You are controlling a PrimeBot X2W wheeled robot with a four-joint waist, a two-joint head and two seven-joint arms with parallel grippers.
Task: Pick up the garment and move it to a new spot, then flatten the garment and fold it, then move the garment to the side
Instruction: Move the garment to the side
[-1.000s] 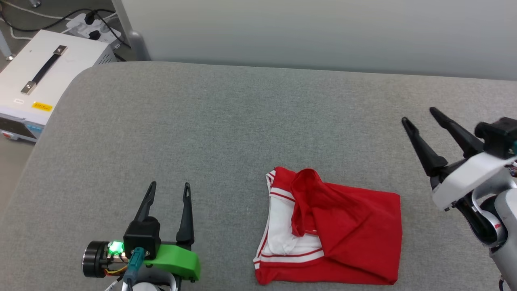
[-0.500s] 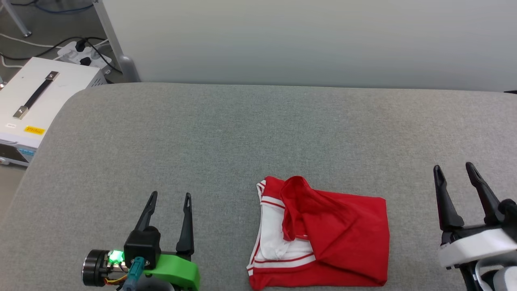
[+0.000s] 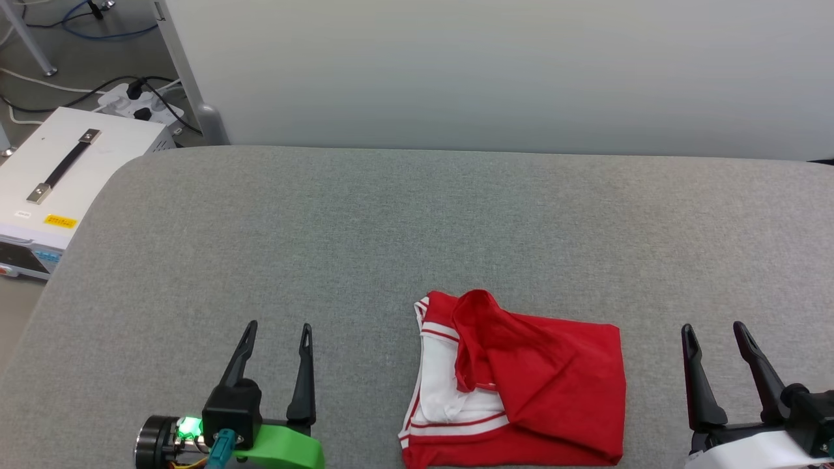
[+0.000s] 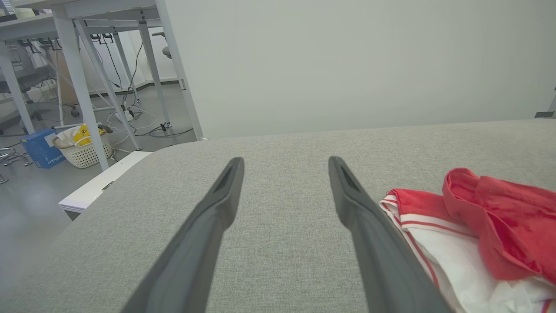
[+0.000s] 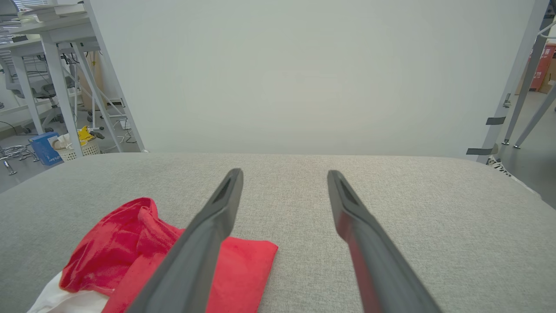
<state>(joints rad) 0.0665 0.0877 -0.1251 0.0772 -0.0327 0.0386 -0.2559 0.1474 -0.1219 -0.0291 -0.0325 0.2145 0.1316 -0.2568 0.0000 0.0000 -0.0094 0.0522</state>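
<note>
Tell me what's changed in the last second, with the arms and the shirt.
The right tool drew back from over the right side of the table, where it was tilted, to the lower right, now pointing up the head view, open throughout. The head camera moved too, shifting the whole picture. Nothing was grasped or released. The left tool stayed open at lower left; the folded garment lies unchanged.

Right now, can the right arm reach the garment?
Probably yes: the right gripper is open, off to the right of the garment, with bare grey tabletop between them and nothing in the way.
</note>
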